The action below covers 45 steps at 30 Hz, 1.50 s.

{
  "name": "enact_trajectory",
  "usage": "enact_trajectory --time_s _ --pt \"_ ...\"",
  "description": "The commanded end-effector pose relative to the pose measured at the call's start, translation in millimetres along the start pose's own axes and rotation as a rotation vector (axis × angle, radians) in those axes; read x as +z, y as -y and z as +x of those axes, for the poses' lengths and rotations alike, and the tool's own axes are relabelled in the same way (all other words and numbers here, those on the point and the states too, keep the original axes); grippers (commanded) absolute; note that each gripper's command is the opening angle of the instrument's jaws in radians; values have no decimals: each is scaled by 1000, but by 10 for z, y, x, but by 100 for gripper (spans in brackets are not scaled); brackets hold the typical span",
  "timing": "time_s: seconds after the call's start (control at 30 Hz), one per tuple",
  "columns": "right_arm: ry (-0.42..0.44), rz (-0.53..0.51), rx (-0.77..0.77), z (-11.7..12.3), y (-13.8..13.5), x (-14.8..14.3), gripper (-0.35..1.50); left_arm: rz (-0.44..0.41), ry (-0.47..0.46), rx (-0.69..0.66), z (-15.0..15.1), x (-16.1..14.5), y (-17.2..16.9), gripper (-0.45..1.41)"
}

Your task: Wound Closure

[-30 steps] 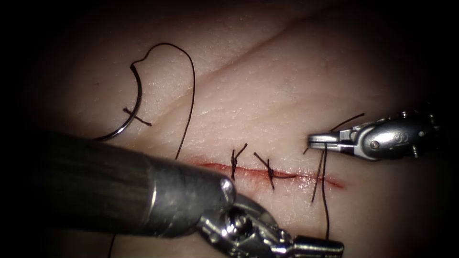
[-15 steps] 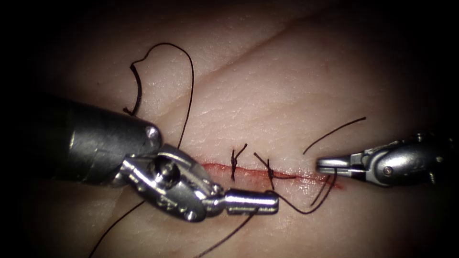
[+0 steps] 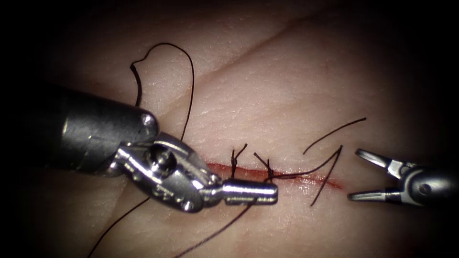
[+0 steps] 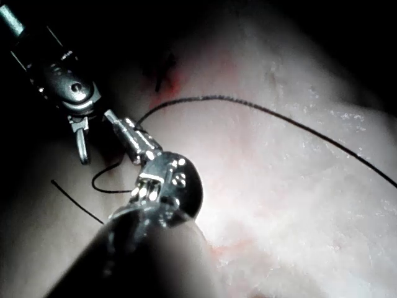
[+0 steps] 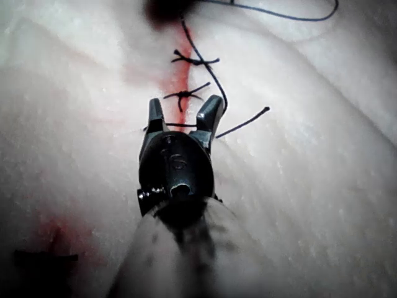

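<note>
Left tool: your left arm's tool point(image 3: 275, 192) lies over the cut, jaws pressed together, pinching the thread point(image 3: 306, 173) just beside the second knot; also seen at point(image 4: 115, 121).
Right tool: your right arm's tool point(image 3: 356, 174) sits at the right end of the cut, jaws spread wide, holding nothing; also seen at point(image 5: 183, 115).
Needle: the needle point(image 3: 138, 88) rests on the tissue's surface well left of the cut, upper left, partly hidden behind the left shaft; neither tool grips it. You can't tell whether its tip is in the tissue.
Thread path: from the left jaws it runs right along the cut, rises to a peak near the right tool, then drops back across the cut's right end. A free tail point(image 3: 334, 130) lies above it. A long loop arcs from the needle down behind the left tool.
Cut: the cut point(image 3: 330, 181) runs roughly horizontal with red fluid along it.
Knots: two tied knots point(image 3: 234, 165) sit on the cut, short ends sticking up.
Tissue: the tissue point(image 3: 287, 86) is pale, with a diagonal crease above.
</note>
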Motion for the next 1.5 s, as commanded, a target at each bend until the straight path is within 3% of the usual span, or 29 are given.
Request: enact_trajectory --time_s 0.03,0.2,0.63,1.07,1.1,1.17,1.2,1.37,1.43,1.47,1.5 --pt "21 2 4 8 13 4 148 1 5 -1 -4 7 -4 -45" --pt "59 -30 -46 37 24 14 148 4 5 2 -6 18 -6 -45" --pt "65 -86 -258 113 43 61 143 1 -2 -5 -5 23 -11 -45" --pt "48 -53 -346 127 43 95 130 -14 -7 -13 0 30 -15 -45" --pt "45 -53 -352 126 43 96 125 -14 -8 -13 1 30 -15 -45" --pt "18 -42 -373 122 44 96 78 -15 -9 -13 2 29 -15 -45" --pt "-2 -16 -385 118 46 92 -35 -18 -10 -13 2 28 -14 -45" --pt "-13 -7 -388 111 43 79 -35 -19 -13 -82 -2 25 -10 -45" --pt "-14 -4 -388 108 40 75 -35 -21 -13 -143 -4 24 -8 -13" --pt "-15 -2 -388 107 38 73 -35 -21 -13 -149 -5 24 -8 -10" --pt "-16 -1 -388 105 37 72 -35 -22 -16 -154 -5 24 -9 -35"
